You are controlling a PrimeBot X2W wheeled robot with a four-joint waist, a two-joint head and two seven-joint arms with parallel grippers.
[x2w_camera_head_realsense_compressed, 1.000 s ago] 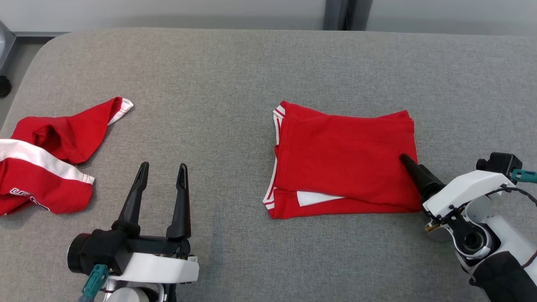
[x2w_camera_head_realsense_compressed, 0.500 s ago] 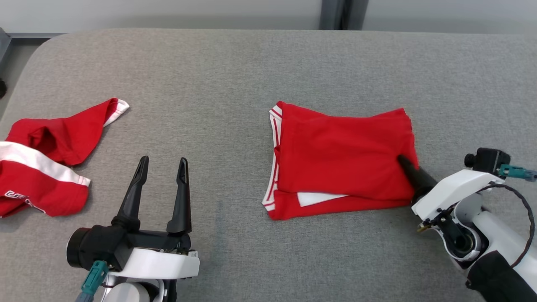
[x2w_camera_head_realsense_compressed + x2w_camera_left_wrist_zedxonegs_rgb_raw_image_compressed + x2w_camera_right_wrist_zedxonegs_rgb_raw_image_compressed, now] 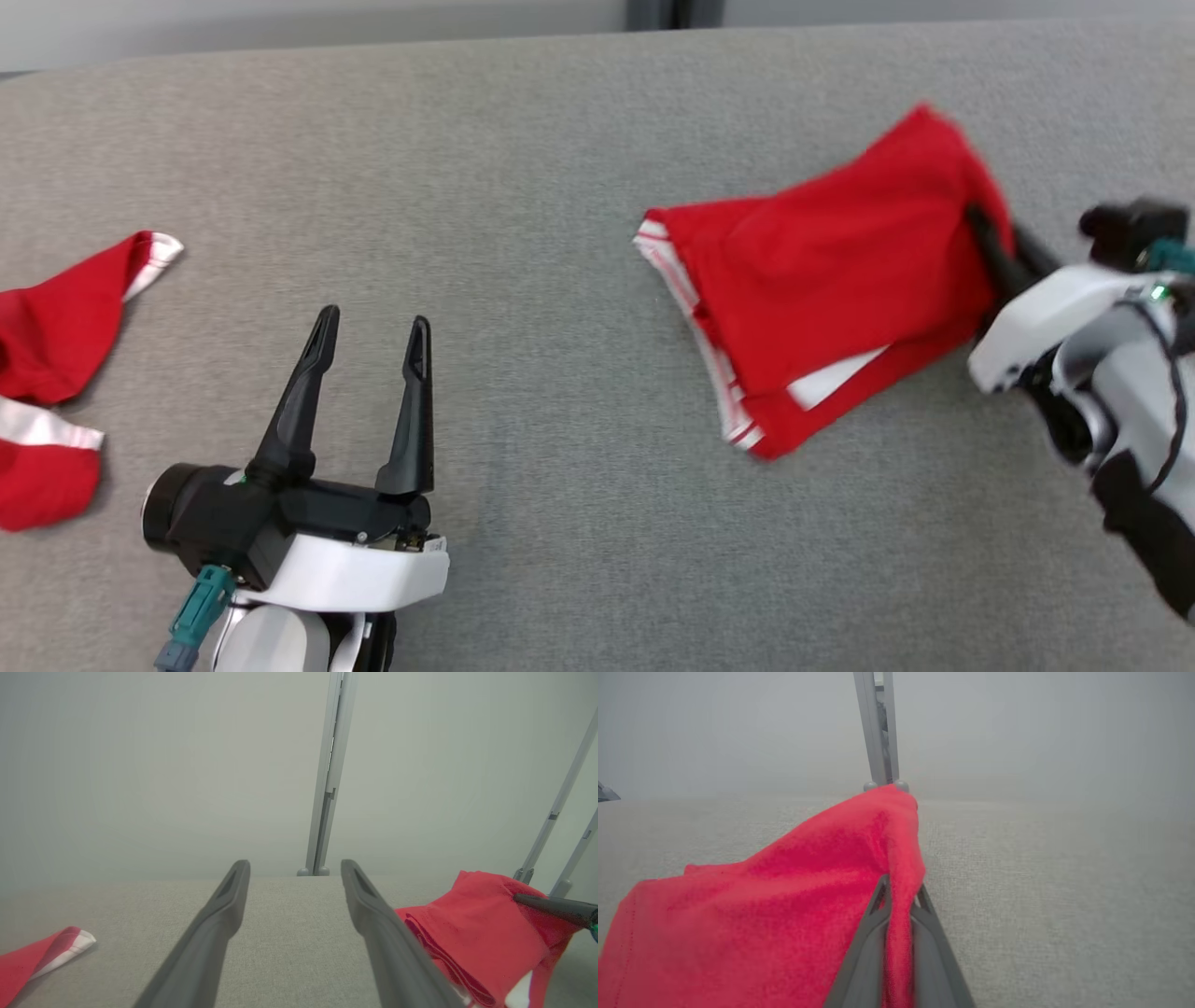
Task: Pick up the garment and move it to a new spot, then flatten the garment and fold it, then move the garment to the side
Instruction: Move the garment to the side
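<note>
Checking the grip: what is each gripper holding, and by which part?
The right gripper pinches the folded red garment by its right edge; the left gripper is open and holds nothing.

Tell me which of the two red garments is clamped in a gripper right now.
The folded red garment on the right: the right gripper has its jaws shut on its right edge. The crumpled red garment at the left edge lies free.

table (image 3: 560, 168): grey fabric | wall (image 3: 140, 765): pale, plain | post (image 3: 327, 788): grey metal
</note>
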